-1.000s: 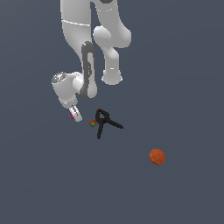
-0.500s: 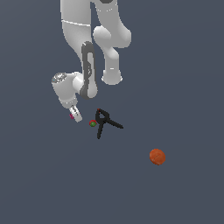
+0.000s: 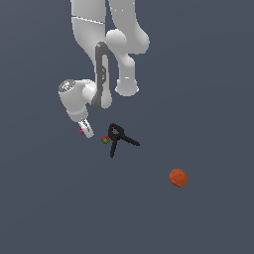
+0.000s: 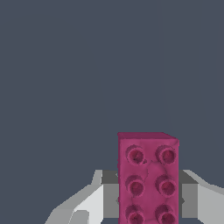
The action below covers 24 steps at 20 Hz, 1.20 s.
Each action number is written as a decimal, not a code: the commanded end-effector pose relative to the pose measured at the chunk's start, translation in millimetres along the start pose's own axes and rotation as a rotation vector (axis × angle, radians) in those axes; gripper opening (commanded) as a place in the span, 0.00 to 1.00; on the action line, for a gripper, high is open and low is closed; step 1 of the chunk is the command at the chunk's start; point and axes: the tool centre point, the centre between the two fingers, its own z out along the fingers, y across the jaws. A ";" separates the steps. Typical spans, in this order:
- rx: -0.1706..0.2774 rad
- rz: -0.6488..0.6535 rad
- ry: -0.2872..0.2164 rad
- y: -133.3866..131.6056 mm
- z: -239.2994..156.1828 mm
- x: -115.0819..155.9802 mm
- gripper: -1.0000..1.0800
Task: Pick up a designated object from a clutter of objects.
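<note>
The small magenta brick (image 4: 148, 157) with studs fills the space between my gripper's (image 4: 148, 188) two fingers in the wrist view, and both grey pads (image 4: 110, 192) lie against its sides. In the exterior view the gripper (image 3: 85, 130) points down at the floor toward the exterior view's left. Only a sliver of the brick (image 3: 81, 131) shows beside the white fingers. I cannot tell whether the brick rests on the floor or is just above it.
A black spring clamp (image 3: 119, 139) lies just to the exterior view's right of the gripper, with a tiny red-green ball (image 3: 105, 140) at its side. An orange ball (image 3: 178, 177) lies farther right and nearer the camera. The floor is plain dark grey.
</note>
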 end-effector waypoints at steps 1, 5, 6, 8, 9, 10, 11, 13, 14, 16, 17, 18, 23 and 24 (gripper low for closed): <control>0.001 -0.001 0.001 -7.6 -10.9 -1.0 0.00; 0.000 0.000 0.000 -23.0 -34.0 -3.1 0.00; 0.000 0.000 0.000 -27.6 -40.9 -3.7 0.00; 0.000 0.001 0.001 -37.4 -55.8 -5.0 0.00; -0.001 0.001 0.001 -42.7 -63.9 -5.7 0.00; -0.001 0.001 0.001 -48.3 -72.4 -6.4 0.00; -0.002 0.001 0.001 -54.0 -81.3 -7.1 0.00; -0.003 0.002 0.002 -65.9 -99.5 -8.5 0.00; -0.003 0.002 0.002 -71.8 -108.7 -9.2 0.00; -0.004 0.002 0.003 -83.7 -127.0 -10.6 0.00; -0.004 0.002 0.003 -89.7 -136.1 -11.3 0.00; -0.005 0.003 0.004 -95.6 -145.2 -12.0 0.00; -0.005 0.003 0.004 -125.8 -190.7 -15.6 0.00; -0.005 0.003 0.004 -131.9 -199.8 -16.3 0.00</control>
